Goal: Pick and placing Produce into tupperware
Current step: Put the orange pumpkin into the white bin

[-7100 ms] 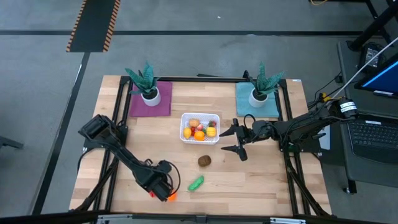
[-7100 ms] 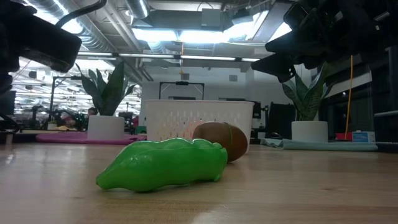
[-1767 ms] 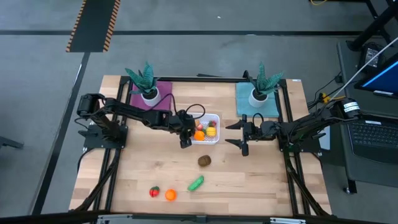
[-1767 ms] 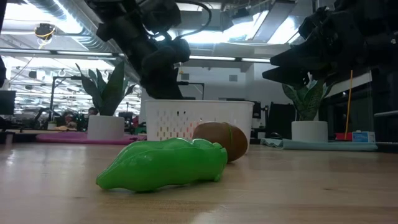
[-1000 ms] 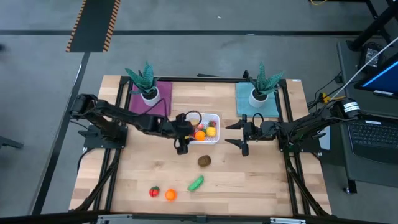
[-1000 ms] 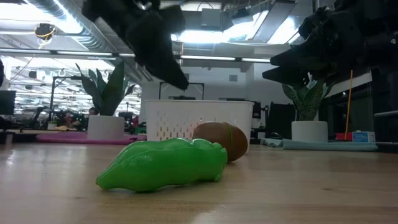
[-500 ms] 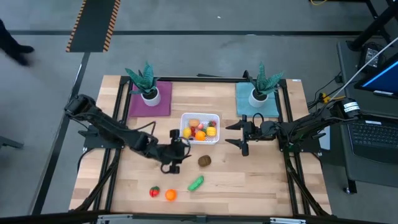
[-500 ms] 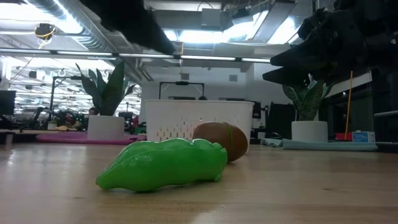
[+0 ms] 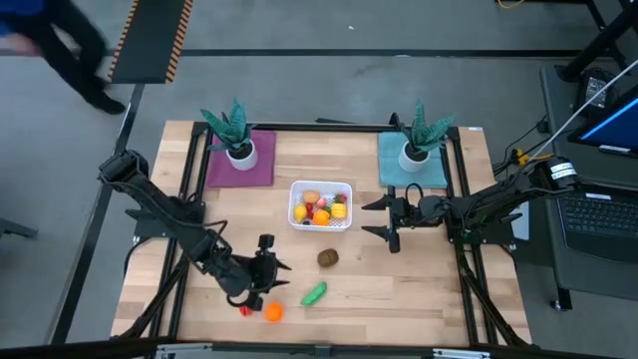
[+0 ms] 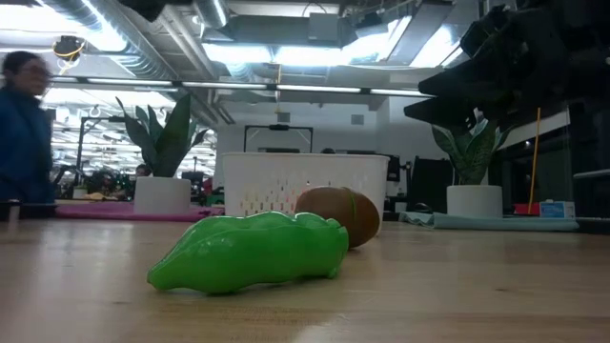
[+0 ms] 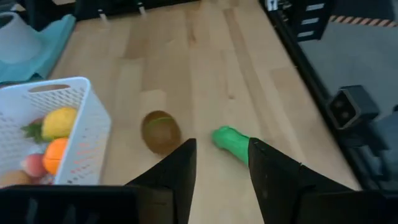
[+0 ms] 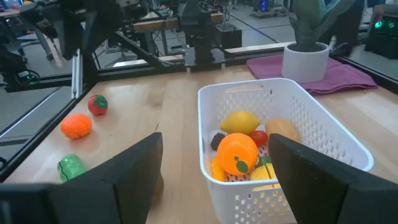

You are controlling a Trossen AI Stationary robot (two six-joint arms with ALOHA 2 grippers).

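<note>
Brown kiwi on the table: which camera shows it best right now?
The left wrist view: the kiwi lies whole, beside the green piece. The high view shows it small; low view half hidden; right wrist view doesn't clearly show it.

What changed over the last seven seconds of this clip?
The left gripper left the front edge, swung up to the white basket, then came back toward the red piece and orange piece, both uncovered since the first picture. A person walked in. The right gripper, kiwi and green piece barely moved.
</note>
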